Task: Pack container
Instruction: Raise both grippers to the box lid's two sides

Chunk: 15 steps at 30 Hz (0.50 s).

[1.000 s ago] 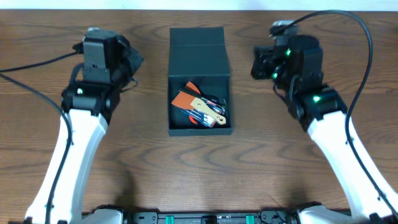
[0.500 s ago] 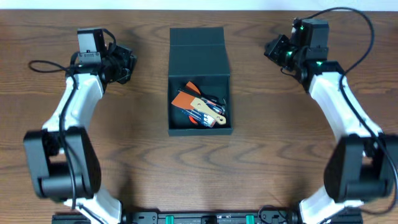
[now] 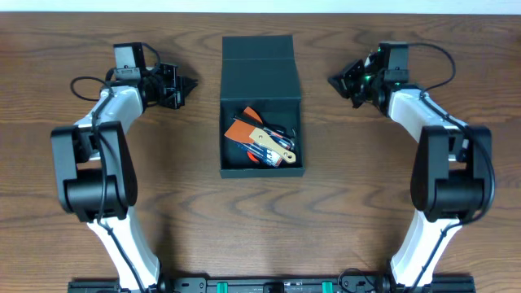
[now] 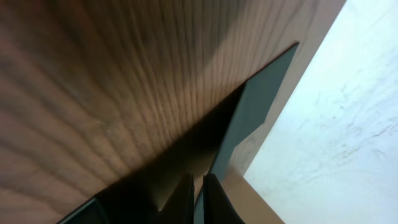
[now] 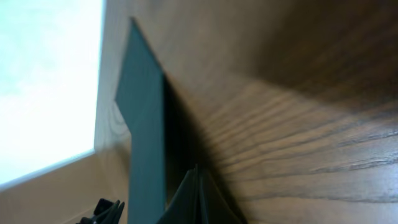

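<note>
**Status of container and both grippers, by view**

Overhead view. We find the container (image 3: 230,134) at the middle of the wooden table (image 3: 260,232), in its far half. Its lid (image 3: 259,65) is folded open and lies flat toward the far edge. A small heap of hand tools (image 3: 262,140) with orange, tan and black parts lies inside the open compartment. The left gripper (image 3: 189,82) sits to the left of the lid, near it but apart, with its tip pointing at the container. The right gripper (image 3: 332,80) sits to the right of the lid, also near but apart, pointing inward. We see nothing between either pair of fingers. Both arms are folded back, with their elbows toward the near edge.

Left wrist view. We see the left gripper (image 4: 199,185) at the bottom edge with its two dark fingers (image 4: 214,199) pressed together and nothing clamped. Beyond them the dark panel of the container (image 4: 258,102) lies on the table (image 4: 93,74), clear of the fingertips. A pale surface (image 4: 348,124) fills the right side of the frame.

Right wrist view. We see the right gripper (image 5: 196,180) with its fingers (image 5: 208,199) closed against each other and empty. The container (image 5: 144,137) shows as a dark teal slab ahead of the fingertips, resting on the table (image 5: 298,124). We cannot tell whether the tips touch it. A bright pale area (image 5: 43,74) lies beyond the table edge.
</note>
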Available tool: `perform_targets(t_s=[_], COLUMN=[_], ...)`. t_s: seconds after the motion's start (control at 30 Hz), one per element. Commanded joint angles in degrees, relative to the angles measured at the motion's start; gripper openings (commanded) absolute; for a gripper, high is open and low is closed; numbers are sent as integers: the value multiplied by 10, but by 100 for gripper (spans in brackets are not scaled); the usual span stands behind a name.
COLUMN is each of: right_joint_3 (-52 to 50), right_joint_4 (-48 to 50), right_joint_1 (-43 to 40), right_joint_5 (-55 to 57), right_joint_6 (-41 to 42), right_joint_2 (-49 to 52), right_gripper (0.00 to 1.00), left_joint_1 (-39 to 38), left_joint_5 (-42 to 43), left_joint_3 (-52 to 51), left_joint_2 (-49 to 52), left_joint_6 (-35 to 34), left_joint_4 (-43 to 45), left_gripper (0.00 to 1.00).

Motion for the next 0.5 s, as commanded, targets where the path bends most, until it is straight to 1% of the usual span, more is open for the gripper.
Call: perform_targets(t_s=[0.0, 0.47], right_joint_3=[13, 13], right_joint_4=[14, 83], right_joint_1=[2, 47], right_joint_5=[-39, -50], right_joint_6=[57, 136], right_joint_2=[29, 83], right_gripper=[1, 1], left_joint_1=[-9, -39], left_joint_5=[43, 77], left_joint_3=[26, 27], left_joint_2=[31, 78], left_joint_6=[-12, -24], left_joint_4=[1, 11], left_gripper=[6, 5])
